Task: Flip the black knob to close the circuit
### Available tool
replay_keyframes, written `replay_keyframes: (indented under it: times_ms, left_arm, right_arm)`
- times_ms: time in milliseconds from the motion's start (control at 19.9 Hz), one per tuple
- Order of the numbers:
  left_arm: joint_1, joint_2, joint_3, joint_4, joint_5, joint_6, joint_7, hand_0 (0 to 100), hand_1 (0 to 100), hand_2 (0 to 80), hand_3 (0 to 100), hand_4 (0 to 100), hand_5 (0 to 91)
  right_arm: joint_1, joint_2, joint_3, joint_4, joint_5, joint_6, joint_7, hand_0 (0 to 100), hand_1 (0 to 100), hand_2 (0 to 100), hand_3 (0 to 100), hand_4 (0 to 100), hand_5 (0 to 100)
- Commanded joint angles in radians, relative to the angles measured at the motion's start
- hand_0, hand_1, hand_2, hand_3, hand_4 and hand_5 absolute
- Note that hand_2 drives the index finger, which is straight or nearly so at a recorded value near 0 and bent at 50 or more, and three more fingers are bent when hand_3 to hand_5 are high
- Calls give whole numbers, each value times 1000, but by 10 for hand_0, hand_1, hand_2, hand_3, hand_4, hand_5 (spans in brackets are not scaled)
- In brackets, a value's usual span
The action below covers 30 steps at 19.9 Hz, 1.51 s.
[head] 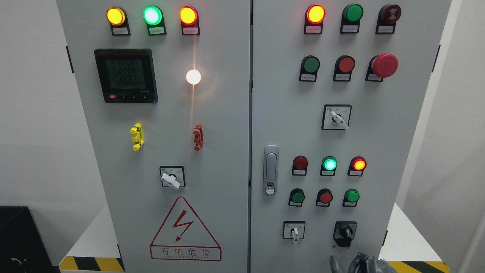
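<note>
A grey cabinet (pixel 227 159) with two doors fills the head view. On the left door, three lamps (pixel 151 15) glow along the top: amber, green, amber-red. Below them sits a meter (pixel 125 75) with a lit display, and to its right a white lamp (pixel 193 76) shines brightly. Lower down are a yellow clip (pixel 136 136) and a red clip (pixel 197 137), then a white switch (pixel 170 177) turned down to the right, above a red warning triangle (pixel 185 230).

A latch (pixel 270 170) sits upright at the left edge of the right door. This door carries rows of red and green buttons, a red stop button (pixel 384 65) at upper right, and two more white switches. The black knob (pixel 345 231) is at the bottom right of this door, on its black plate, its grip standing roughly upright.

Directly below the knob, at the bottom edge, the fingertips (pixel 360 262) of a hand (pixel 356 264) poke into view, near the knob but apart from it. Whether they are spread or curled cannot be told, nor which arm they belong to
</note>
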Motion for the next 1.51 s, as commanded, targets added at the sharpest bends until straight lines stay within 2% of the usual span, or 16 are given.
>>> replay_keyframes:
  times_ms: [0, 151, 301, 452, 602, 803, 953, 1104, 1304, 1455]
  left_arm:
    - [23, 0, 0, -29, 0, 1, 0, 120, 556, 0, 0, 0, 0]
    - [21, 0, 0, -29, 0, 1, 0, 120, 556, 0, 0, 0, 0]
    - [23, 0, 0, -29, 0, 1, 0, 120, 556, 0, 0, 0, 0]
    - [23, 0, 0, -29, 0, 1, 0, 120, 556, 0, 0, 0, 0]
    - [23, 0, 0, -29, 0, 1, 0, 120, 556, 0, 0, 0, 0]
    - [21, 0, 0, -29, 0, 1, 0, 120, 556, 0, 0, 0, 0]
    - [23, 0, 0, -29, 0, 1, 0, 120, 556, 0, 0, 0, 0]
    - [23, 0, 0, -29, 0, 1, 0, 120, 556, 0, 0, 0, 0]
    - [23, 0, 0, -29, 0, 1, 0, 120, 556, 0, 0, 0, 0]
    - [23, 0, 0, -29, 0, 1, 0, 120, 556, 0, 0, 0, 0]
  right_arm:
    - [86, 4, 41, -144, -283, -7, -8, 0, 41, 523, 838, 805, 795]
    - [135, 1, 46, -184, -423, -12, -8, 0, 44, 411, 718, 682, 642]
    - [172, -1, 47, -204, -556, -56, -9, 0, 44, 336, 558, 558, 490]
    - [204, -1, 47, -218, -655, -108, -11, 0, 51, 283, 457, 460, 392]
    - [230, -2, 49, -218, -725, -167, -11, 0, 50, 244, 403, 386, 292]
    - [261, -2, 58, -216, -822, -219, 11, 0, 26, 155, 282, 253, 107]
    - [273, -4, 60, -213, -873, -245, 69, 0, 0, 106, 206, 171, 38]
    - [279, -4, 69, -209, -903, -250, 90, 0, 0, 63, 133, 80, 0]
    - [281, -4, 77, -204, -911, -260, 104, 0, 0, 40, 90, 20, 0]
    - [282, -4, 77, -201, -916, -277, 136, 0, 0, 24, 58, 0, 0]
